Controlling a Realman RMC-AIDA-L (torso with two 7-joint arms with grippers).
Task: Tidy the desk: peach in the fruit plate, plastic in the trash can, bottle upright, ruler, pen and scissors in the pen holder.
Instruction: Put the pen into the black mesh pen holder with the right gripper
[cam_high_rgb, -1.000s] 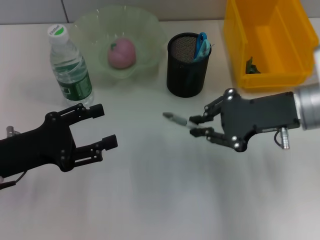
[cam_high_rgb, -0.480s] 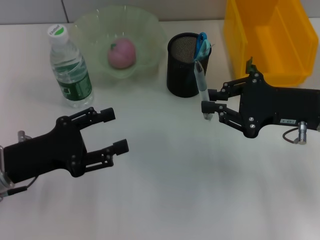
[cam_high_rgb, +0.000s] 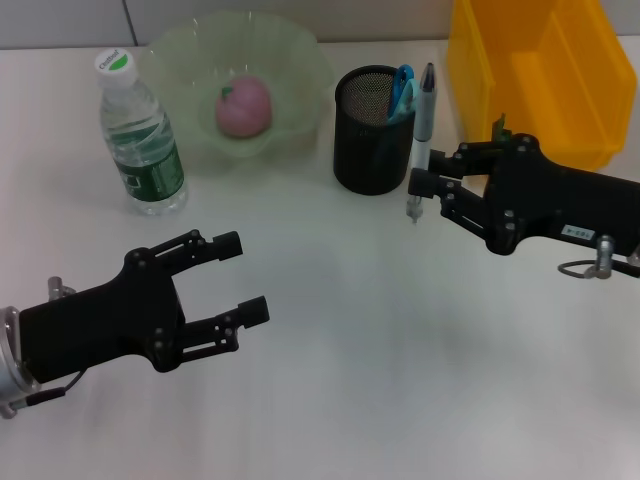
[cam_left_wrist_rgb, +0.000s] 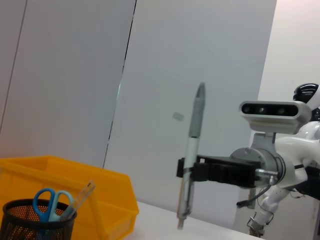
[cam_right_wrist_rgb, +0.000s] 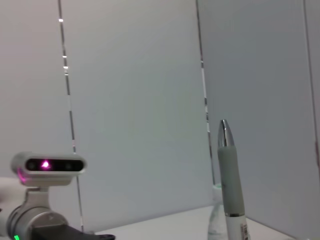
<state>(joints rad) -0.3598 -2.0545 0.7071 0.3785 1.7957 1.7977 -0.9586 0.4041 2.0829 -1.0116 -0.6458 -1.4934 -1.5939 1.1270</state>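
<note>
Left of the pen holder (cam_high_rgb: 374, 129), the bottle (cam_high_rgb: 140, 136) stands upright already, green cap on top; its green-and-white label carries print I can't read. Between bottle and holder, the peach (cam_high_rgb: 245, 107) sits in the fruit plate (cam_high_rgb: 290, 60). My left gripper (cam_high_rgb: 230, 282) hangs low and forward of the holder, fingers spread wide, holding nothing.

Now the action: a second ago the pen (cam_high_rgb: 420, 140) lay flat in my right gripper (cam_high_rgb: 425, 184); now I have it swung fully vertical, fingers clamped on its lower barrel, just beside the holder's right rim. Blue scissors (cam_high_rgb: 402, 88) and the clear ruler (cam_left_wrist_rgb: 80, 196) are already inside. I judge the pen is the last item, needing a shift over the opening. A sticker on the gripper body is unreadable. Right of the holder, the yellow trash can (cam_high_rgb: 530, 70) holds something dark.
</note>
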